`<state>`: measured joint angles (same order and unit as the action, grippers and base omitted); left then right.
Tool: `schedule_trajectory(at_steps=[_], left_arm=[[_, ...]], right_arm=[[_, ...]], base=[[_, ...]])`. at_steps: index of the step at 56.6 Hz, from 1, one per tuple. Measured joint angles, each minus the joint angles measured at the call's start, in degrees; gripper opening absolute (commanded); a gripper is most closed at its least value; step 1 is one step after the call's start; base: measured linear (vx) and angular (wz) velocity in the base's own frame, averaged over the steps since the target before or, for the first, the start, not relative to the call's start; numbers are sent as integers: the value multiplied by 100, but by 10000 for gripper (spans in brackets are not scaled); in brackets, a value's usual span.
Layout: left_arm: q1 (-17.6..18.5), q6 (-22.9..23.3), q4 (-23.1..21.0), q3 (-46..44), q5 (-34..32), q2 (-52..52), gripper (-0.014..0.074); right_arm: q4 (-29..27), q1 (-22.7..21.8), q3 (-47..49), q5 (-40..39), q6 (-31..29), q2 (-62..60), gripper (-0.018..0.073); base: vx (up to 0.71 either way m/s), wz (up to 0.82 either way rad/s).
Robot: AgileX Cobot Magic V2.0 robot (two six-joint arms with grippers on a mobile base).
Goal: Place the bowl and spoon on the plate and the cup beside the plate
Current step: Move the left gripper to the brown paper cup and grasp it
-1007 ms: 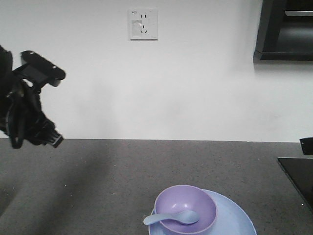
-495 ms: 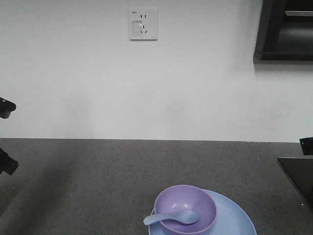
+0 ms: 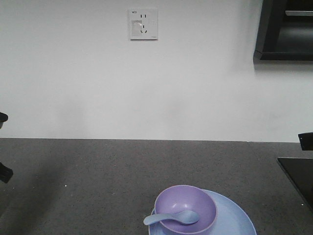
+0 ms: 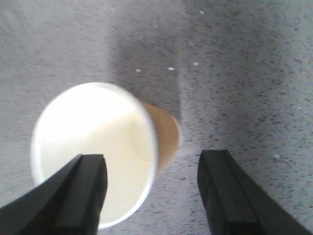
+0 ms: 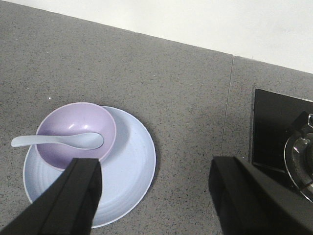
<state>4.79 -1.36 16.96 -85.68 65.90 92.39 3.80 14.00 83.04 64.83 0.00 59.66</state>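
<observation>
Looking down the left wrist view, we find the cup [image 4: 95,152] standing mouth up on the counter [image 4: 254,73] beneath the left gripper [image 4: 152,164], whose jaws are apart, the cup off-centre toward the view's left finger, so we judge this arm nearer.

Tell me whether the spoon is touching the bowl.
Touching. The right wrist view shows the spoon lying with its scoop inside the bowl and its handle resting across the rim.
</observation>
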Motion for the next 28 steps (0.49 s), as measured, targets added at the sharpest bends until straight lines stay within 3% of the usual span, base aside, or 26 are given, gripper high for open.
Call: schedule_trajectory(at_steps=[10, 15, 20, 28], left_arm=[[0, 0, -94, 6, -41, 366, 516], [0, 0, -94, 8, -93, 466, 471], [0, 37, -94, 13, -125, 499, 356], [0, 78, -94, 13, -125, 499, 30]], right_arm=[[0, 0, 0, 0, 0, 0, 515], [0, 0, 0, 6, -38, 0, 515], [0, 0, 0, 6, -38, 0, 515], [0, 0, 0, 16, -43, 0, 514]], base=[[0, 0], [0, 0], [0, 0], [0, 0]])
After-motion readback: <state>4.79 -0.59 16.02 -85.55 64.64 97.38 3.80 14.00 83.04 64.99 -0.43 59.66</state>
